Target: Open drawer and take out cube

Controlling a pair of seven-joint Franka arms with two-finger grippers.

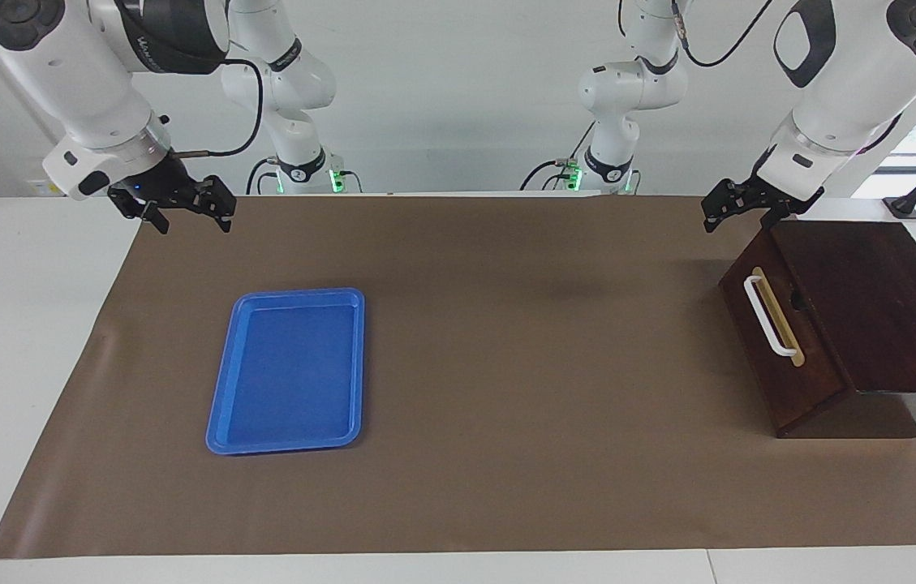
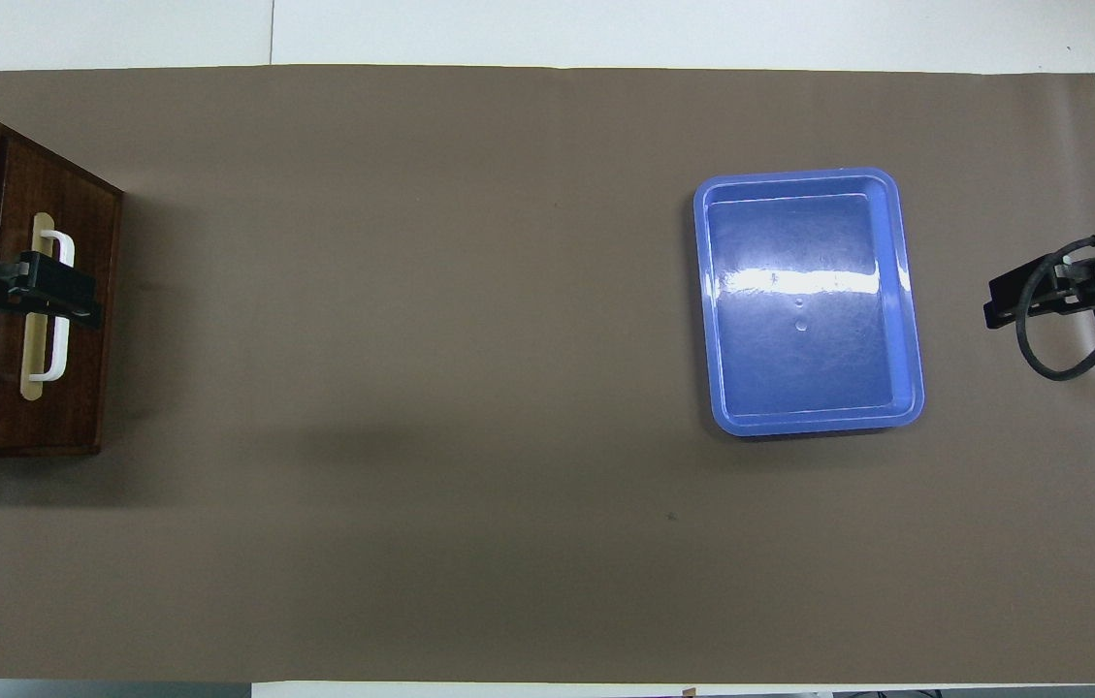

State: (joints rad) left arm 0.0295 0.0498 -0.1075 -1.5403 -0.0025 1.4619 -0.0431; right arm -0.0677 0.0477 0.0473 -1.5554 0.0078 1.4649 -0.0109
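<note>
The dark wooden drawer (image 1: 782, 357) is closed in its box at the left arm's end of the table, its white bar handle (image 1: 767, 316) facing the table's middle. In the overhead view the drawer (image 2: 72, 407) and handle (image 2: 54, 364) show too. The cube is hidden. My left gripper (image 1: 737, 217) hangs open and empty in the air high above the middle of the drawer's front; from overhead the left gripper (image 2: 62, 291) covers the handle's middle. My right gripper (image 1: 191, 221) hangs open and empty over the mat's edge at the right arm's end, seen from overhead as the right gripper (image 2: 1032, 296).
An empty flat blue tray (image 1: 287, 444) lies on the brown mat (image 1: 506, 365) toward the right arm's end; the tray's rim (image 2: 809, 423) shows from overhead. White tabletop borders the mat on all sides.
</note>
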